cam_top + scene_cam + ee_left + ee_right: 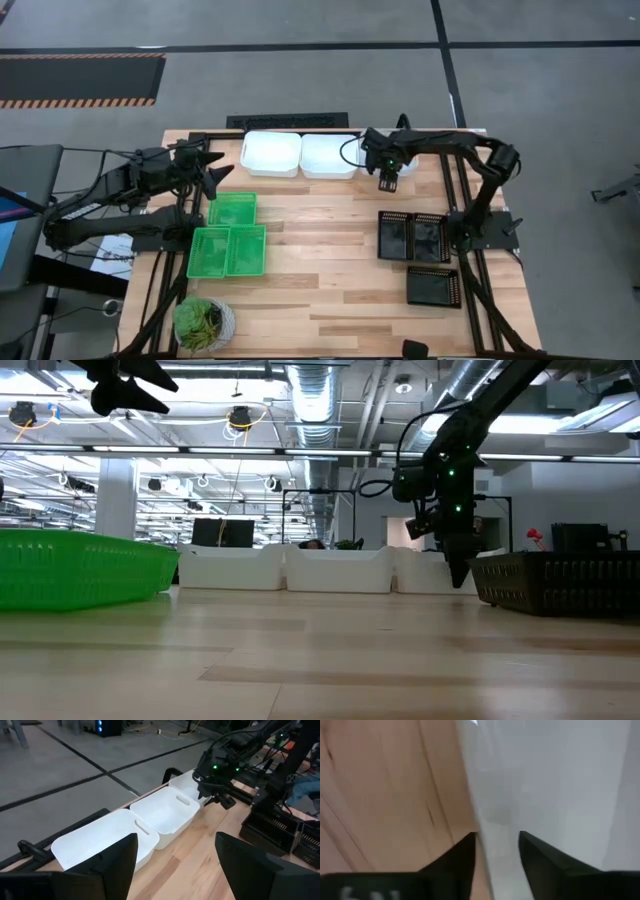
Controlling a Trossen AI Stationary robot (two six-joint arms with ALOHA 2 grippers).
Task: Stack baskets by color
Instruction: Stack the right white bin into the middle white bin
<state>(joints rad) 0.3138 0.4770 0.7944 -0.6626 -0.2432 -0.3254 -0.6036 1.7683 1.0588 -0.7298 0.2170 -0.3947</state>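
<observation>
- The right gripper hangs at the back of the counter, right over the third white basket, the one at the right end of the white row.
- In the right wrist view, the wall of that white basket runs up between the two dark fingers. One finger is on the wood side and one is on the inside of the basket.
- The fingers stand a little apart around the wall. They do not look pressed on it yet, so I judge nothing is held.
- The three white baskets sit side by side in a line along the back edge. The middle white basket is just beside the one under the gripper, toward the left arm. The far white basket is next after it.
- So the move I expect is a pinch on the wall and a lift.
- The right arm is much nearer to this basket than the left one.
- The left gripper waits over the left side of the counter, above the green baskets, with its fingers wide apart and empty.
- The black baskets lie on the right side, nearer the front.
</observation>
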